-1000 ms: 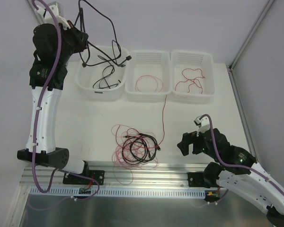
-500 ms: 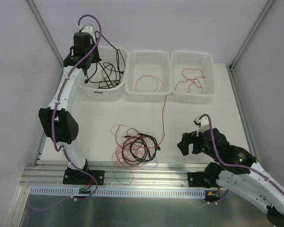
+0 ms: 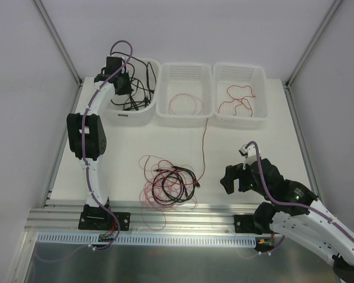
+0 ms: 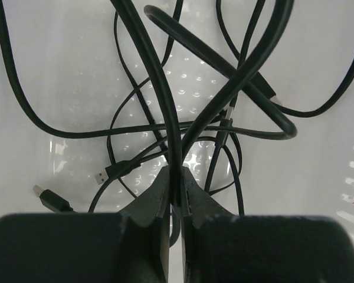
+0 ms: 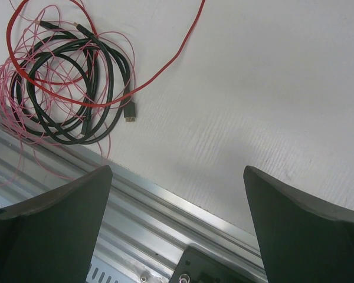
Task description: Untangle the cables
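One black cable (image 4: pixel 163 82), ends hard to trace, sits pinched in left end effector (image 4: pixel 176 177); right end effector (image 5: pixel 177 171) gapes wide.

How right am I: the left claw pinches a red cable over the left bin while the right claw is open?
Not quite: the cable in the left claw is black, not red, as the left wrist view shows. It is over the left bin, and the right claw is open.
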Controlling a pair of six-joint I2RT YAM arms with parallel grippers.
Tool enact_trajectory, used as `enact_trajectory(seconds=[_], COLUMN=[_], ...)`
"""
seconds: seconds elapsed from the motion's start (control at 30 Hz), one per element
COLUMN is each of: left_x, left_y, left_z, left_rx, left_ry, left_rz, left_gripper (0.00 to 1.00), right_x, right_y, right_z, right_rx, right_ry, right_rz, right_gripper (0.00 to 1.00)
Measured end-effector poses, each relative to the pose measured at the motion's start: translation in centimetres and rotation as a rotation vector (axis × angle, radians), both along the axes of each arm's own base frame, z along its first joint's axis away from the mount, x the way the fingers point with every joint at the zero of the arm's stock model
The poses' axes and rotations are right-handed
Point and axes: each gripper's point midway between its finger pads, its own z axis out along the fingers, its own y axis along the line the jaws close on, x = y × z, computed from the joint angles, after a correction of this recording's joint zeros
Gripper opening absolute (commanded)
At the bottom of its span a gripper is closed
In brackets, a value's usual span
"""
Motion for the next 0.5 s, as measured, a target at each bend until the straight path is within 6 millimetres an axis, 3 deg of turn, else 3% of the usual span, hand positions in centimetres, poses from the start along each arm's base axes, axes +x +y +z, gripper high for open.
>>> enact_trajectory(seconds=[0.1,0.13,0.2,0.23,0.37,0.43,0.5], left_x=[-0.2,-0.3,-0.9,-1.4,-3.8,-4.9,-5.6], left_y=[0.6,0.7,0.8,0.8,0.7,0.6,0.4], left_z=[-0.2,-0.2,-0.5,-0.9,-1.2,0.5,3.6], left_rx=[-0.033,-0.045,-0.067,-0.070,-0.081,-0.090,-0.099], left_ry=[0.022,0.028,0.061,0.081,0.153,0.145,0.096], left_rz=[0.016,0.017,0.017,0.017,0.021,0.018,0.015], left_gripper=[0.13,0.29,0.52,0.72,0.96,0.99,0.99], right_x=[0.0,0.0,0.0,-0.1,-0.1,0.0,0.0], right_y=[0.0,0.1,0.1,0.1,0.1,0.2,0.5], right_z=[-0.1,-0.1,-0.1,-0.1,0.2,0.6,1.2], right_rx=[-0.002,-0.002,-0.002,-0.001,0.004,0.011,0.020], right_ry=[0.003,0.004,0.004,0.004,-0.001,-0.006,-0.007], right_rz=[0.002,0.003,0.003,0.004,0.008,0.011,0.017], right_gripper=[1.00,1.00,1.00,1.00,1.00,1.00,1.00])
